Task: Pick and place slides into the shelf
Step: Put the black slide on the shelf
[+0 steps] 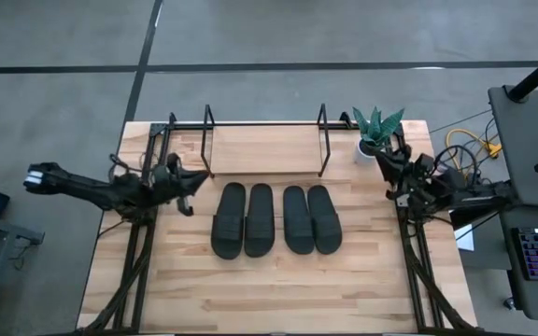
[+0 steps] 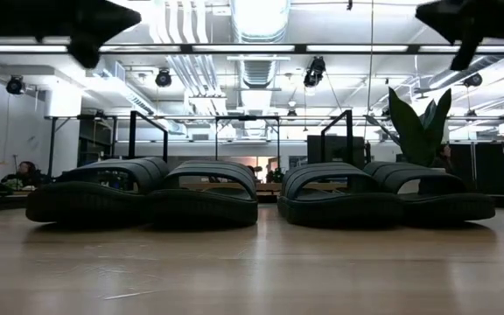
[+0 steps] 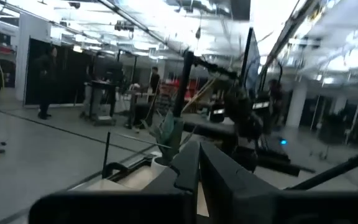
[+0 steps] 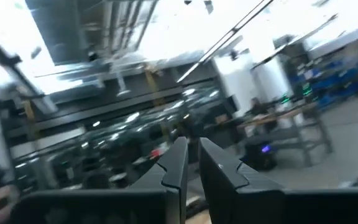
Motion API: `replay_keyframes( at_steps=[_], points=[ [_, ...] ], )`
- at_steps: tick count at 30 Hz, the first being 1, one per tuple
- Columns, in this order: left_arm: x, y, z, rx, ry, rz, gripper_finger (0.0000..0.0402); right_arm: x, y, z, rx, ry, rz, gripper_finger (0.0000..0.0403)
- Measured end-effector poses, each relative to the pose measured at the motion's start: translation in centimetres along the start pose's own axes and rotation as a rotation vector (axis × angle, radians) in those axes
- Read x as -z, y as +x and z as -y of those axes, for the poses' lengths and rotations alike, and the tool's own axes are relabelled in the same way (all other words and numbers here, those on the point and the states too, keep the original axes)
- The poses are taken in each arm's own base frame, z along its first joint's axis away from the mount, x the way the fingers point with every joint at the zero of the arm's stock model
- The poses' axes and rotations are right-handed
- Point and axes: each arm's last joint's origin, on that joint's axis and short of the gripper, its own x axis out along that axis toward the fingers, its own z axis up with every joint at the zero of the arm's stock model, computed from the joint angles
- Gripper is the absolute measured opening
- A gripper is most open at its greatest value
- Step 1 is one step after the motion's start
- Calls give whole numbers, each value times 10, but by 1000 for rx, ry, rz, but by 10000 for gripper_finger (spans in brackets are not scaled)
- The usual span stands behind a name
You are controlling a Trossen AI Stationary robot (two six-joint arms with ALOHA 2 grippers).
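Four black slides lie sole-down side by side in a row at the middle of the table (image 1: pixel 229 219) (image 1: pixel 260 220) (image 1: pixel 297 219) (image 1: pixel 324 219); the low view shows them across its width (image 2: pixel 103 188) (image 2: pixel 436 192). The shelf (image 1: pixel 264 149), a light board between black wire end frames, stands bare at the far edge behind them. My left gripper (image 1: pixel 194 182) hovers left of the row, shut, raised above the table (image 3: pixel 197 165). My right gripper (image 1: pixel 384 161) hovers right of the shelf, beside a potted plant, also shut (image 4: pixel 192 162).
A small potted plant (image 1: pixel 376 135) stands at the far right corner, close to my right gripper. The arms' black base frames run along the left (image 1: pixel 134 252) and right (image 1: pixel 418 261) sides of the table. Bare wood lies in front of the slides (image 1: pixel 269 289).
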Motion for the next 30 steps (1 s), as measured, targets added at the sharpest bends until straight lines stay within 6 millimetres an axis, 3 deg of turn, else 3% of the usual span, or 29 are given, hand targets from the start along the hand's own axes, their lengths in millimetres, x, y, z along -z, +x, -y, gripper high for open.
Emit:
replay_keyframes(
  at_steps=[7,12,18,23,30],
  points=[
    [-25,61,25,-43,323,-53,0,-26,40,-26,28,-66,-169,31],
    [-48,86,27,-135,228,1,0,-52,76,-49,51,-195,-248,31],
    [-59,79,19,-163,83,30,0,-76,103,-68,35,-362,-434,31],
    [-73,72,23,44,55,75,0,-94,118,-78,45,-398,-530,31],
    [-77,68,26,191,-225,67,0,-108,134,-89,59,-429,-630,31]
  ],
)
